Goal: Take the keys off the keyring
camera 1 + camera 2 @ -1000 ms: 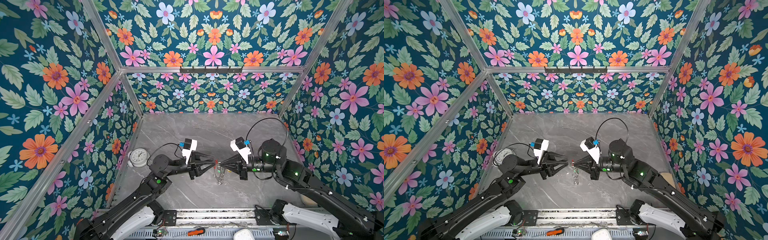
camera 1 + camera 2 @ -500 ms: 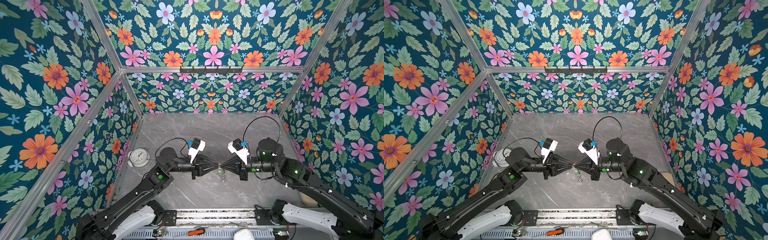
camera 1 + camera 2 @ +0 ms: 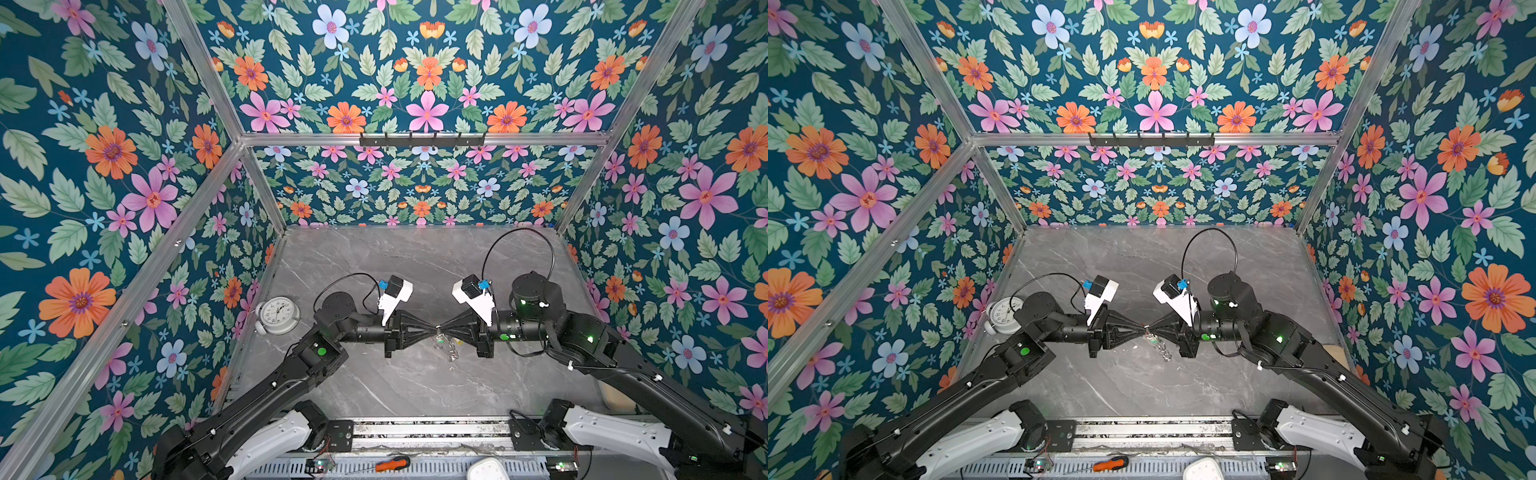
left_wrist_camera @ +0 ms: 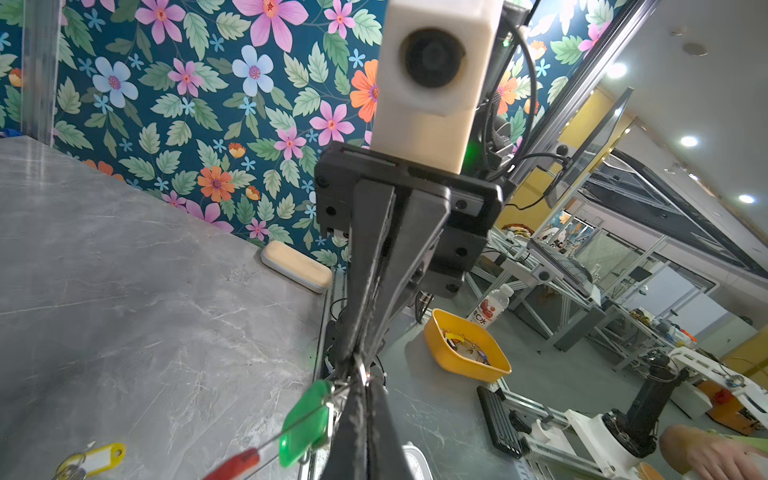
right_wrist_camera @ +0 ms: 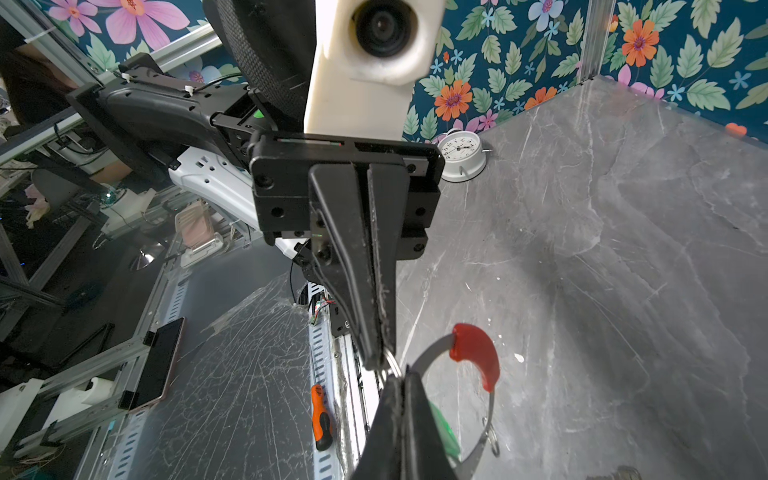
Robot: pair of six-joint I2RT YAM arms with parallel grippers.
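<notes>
Both grippers meet tip to tip above the middle of the table. My right gripper (image 3: 443,329) (image 5: 401,376) is shut on the grey band of the keyring (image 5: 476,353), whose red section curves away beside it. My left gripper (image 3: 432,331) (image 4: 360,376) is shut on a small wire ring (image 5: 388,360) at the hoop, next to the green tag (image 4: 307,419). The keys (image 3: 448,347) dangle under the fingertips in both top views. A yellow tag (image 4: 99,455) shows lower down; I cannot tell whether it hangs or lies on the table.
A white alarm clock (image 3: 277,314) stands at the table's left edge. A flat tan case (image 4: 297,266) lies by the right wall. An orange screwdriver (image 3: 392,463) rests on the front rail. A black hook rail (image 3: 422,139) runs along the back wall.
My left gripper has moved right to the right gripper's tips and closed there. The right gripper stays shut and has barely moved.
</notes>
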